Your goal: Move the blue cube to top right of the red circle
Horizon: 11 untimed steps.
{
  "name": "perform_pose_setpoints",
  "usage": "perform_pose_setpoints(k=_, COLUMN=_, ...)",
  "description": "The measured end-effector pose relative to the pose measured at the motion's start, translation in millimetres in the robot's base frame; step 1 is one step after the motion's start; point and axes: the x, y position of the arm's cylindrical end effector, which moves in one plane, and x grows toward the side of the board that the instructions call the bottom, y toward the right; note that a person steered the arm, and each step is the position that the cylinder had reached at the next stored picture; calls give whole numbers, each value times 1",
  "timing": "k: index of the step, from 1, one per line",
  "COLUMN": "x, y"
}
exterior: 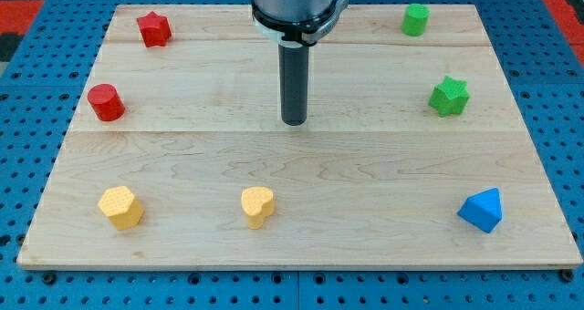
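My tip stood mid-table, the blue wooden cube hidden behind my arm; no claw showed; an off-centre push risked spinning it astray.

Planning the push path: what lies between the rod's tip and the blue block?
Nothing. In the camera view, only bare wooden board separates my tip from the blue block hidden behind my arm at the view's top middle. The green star sits to the right of that line.

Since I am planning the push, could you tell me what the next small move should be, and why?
Probably swing my tip toward the view's top, to just beyond the blue block. It now stands mid-board, touching nothing, while the red cylinder sits far at the view's left, so the push must start from the blue block's far side.
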Motion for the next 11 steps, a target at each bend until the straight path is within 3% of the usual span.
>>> perform_pose_setpoints(k=2, x=-28, y=3)
perform_pose_setpoints(k=9, x=-230, y=51)
perform_pose_setpoints(k=11, x=-201, y=-53)
